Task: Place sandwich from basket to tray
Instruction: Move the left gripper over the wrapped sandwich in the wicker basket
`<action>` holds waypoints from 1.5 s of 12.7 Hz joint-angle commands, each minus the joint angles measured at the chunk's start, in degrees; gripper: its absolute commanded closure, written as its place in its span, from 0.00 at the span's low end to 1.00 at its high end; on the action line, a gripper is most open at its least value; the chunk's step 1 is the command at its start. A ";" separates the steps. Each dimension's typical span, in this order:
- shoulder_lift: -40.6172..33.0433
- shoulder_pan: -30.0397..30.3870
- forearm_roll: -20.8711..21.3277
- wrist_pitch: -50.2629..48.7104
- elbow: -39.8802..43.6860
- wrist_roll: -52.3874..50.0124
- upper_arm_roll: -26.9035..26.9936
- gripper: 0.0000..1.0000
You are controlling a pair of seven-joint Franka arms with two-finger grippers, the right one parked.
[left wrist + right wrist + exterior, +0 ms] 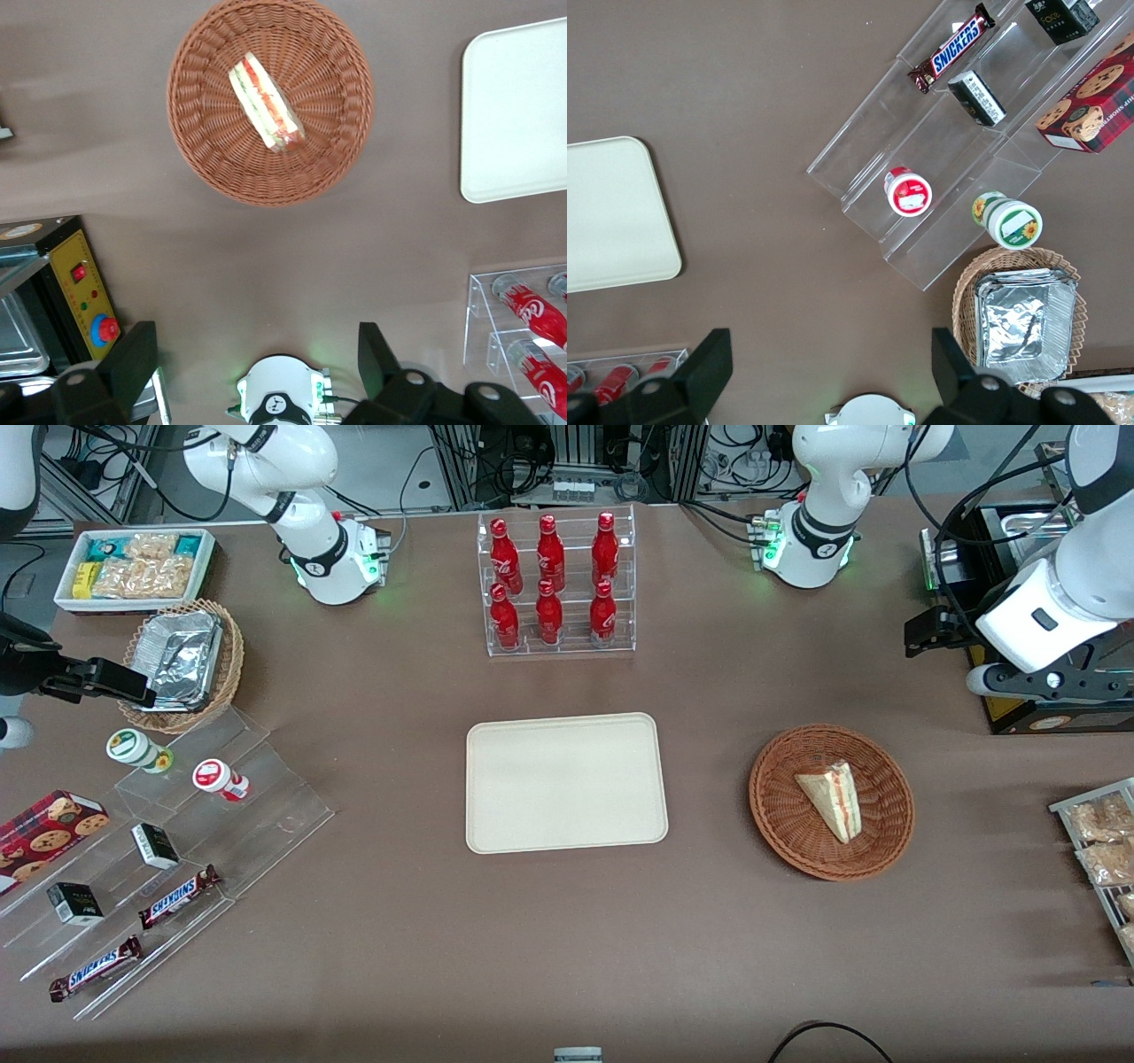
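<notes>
We are noting the tray (565, 782) lying bare on the counter (567, 939), the sandwich (830, 798) sitting in the basket (780, 819) beside it, its long axis slanting. Claw (257, 363) is hanging high, fingers apart, nearer its arm's base than the basket.

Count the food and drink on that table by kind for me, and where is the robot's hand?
Red bottles: 6
Snickers bars: 2
Lidded cups: 2
Sandwich in the basket: 1
Total: 11
The tray holds nothing. The gripper hangs open above the table, farther from the front camera than the basket.
</notes>
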 commanded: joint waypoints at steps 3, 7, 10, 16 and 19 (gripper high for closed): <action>-0.04 -0.09 1.01 0.86 -0.12 -0.05 -0.14 0.00; -0.47 -0.01 1.10 8.83 -7.92 -0.14 -0.05 0.00; -0.22 0.08 0.83 16.22 -14.78 -0.32 0.12 0.00; 0.40 0.78 0.83 42.40 -33.68 -2.16 0.12 0.00; 2.94 0.87 0.66 48.92 -36.16 -5.74 0.13 0.00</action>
